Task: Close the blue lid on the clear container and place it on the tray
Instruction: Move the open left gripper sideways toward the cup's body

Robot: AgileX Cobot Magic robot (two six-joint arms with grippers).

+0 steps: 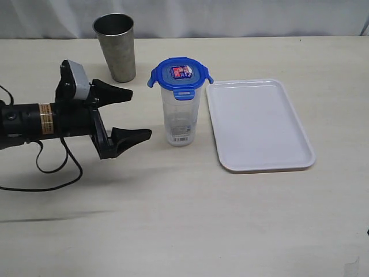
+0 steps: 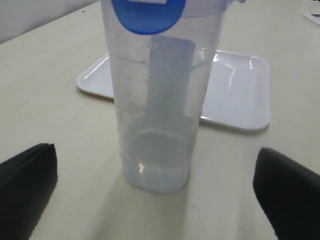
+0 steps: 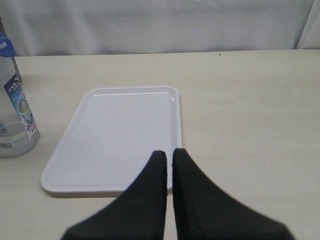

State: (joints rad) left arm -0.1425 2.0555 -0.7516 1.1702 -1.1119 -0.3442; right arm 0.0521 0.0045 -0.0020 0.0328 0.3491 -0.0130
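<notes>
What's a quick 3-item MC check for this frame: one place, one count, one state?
1. Where is the clear container? A on the tray; B on the table beside the tray; C lying on its side.
2. Upright vessels on the table? A one; B two; C four.
3. The left gripper is? A open, holding nothing; B shut on the container; C shut on nothing.
Key: 1 B, base on the table, clear of the tray's rim; 2 B, container plus metal tumbler; 3 A, jaws wide apart, short of the container.
</notes>
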